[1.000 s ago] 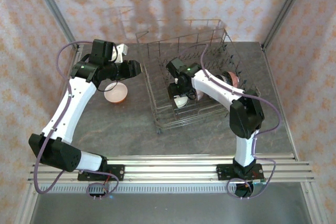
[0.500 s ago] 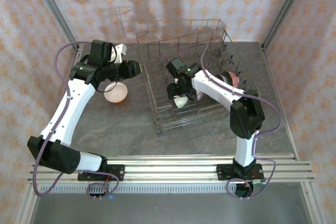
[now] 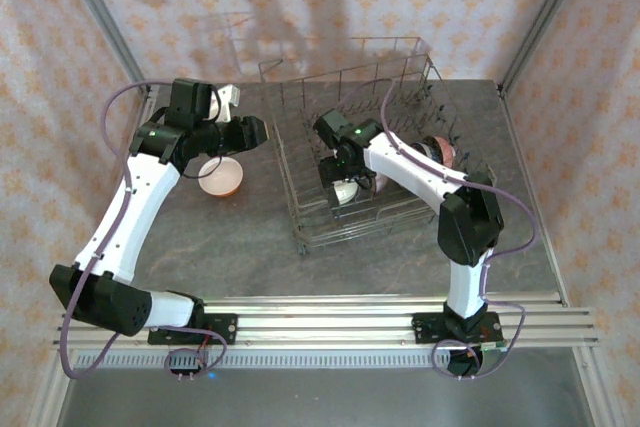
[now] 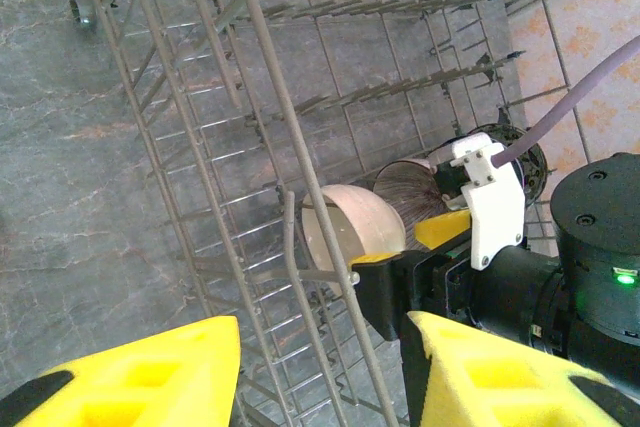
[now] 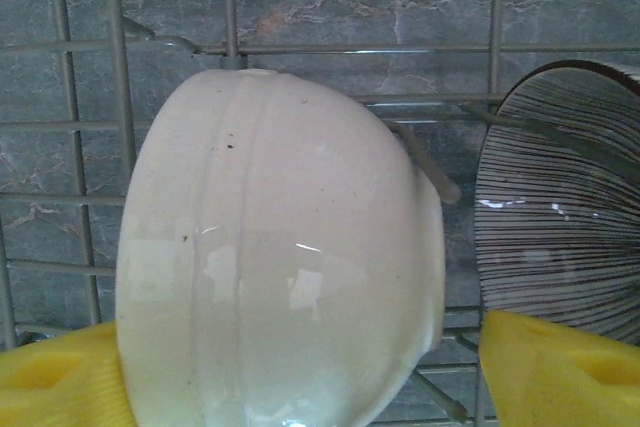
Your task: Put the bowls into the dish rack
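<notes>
White bowl (image 5: 280, 247): on edge between tines at the dish rack's (image 3: 352, 232) near end, axis level, foot toward the striped bowl (image 5: 560, 217).
Right gripper (image 3: 344, 175): released, straddling the white bowl.
Left gripper (image 4: 320, 382): spread, empty.

Grey marble-patterned tabletop (image 3: 240, 237)
A large grey metal wire dish rack (image 3: 352, 229) stands on it; a pinkish round ceramic bowl (image 3: 225, 183) sits near its left side.

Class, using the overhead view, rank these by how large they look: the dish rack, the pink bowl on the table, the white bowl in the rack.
1. dish rack
2. pink bowl
3. white bowl, which is partly hidden and on edge, so its place below the pink bowl is unsure.
</notes>
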You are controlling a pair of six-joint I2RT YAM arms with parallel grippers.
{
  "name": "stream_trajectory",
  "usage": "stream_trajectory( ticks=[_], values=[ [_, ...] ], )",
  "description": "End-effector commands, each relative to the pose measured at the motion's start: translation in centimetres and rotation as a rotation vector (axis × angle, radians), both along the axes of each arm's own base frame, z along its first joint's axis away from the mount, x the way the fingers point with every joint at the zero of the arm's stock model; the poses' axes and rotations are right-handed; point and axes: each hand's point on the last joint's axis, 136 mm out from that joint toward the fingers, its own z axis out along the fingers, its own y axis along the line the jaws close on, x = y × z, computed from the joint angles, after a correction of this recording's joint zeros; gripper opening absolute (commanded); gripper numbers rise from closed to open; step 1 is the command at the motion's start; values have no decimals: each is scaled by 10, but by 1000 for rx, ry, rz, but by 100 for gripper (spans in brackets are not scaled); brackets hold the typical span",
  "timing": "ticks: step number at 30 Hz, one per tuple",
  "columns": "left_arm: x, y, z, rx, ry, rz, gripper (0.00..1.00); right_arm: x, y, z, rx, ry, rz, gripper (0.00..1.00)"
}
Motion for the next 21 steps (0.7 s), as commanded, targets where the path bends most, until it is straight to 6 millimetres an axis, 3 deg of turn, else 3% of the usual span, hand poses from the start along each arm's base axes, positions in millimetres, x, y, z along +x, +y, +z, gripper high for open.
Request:
stream_trajectory(
  ticks=[1,10,16,21],
  values=[
    [-3,6,6,0,-19,30,47,2,-12,27,-41,-67,-31,81],
    [-5,16,6,39,-28,67,47,-1,1,40,-11,-87,18,81],
    [-8,48,-4,78,9,173,49,0,4,67,44,-137,23,82],
    [-17,82,-20,80,44,285,52,-5,21,88,158,-145,68,84]
  ],
)
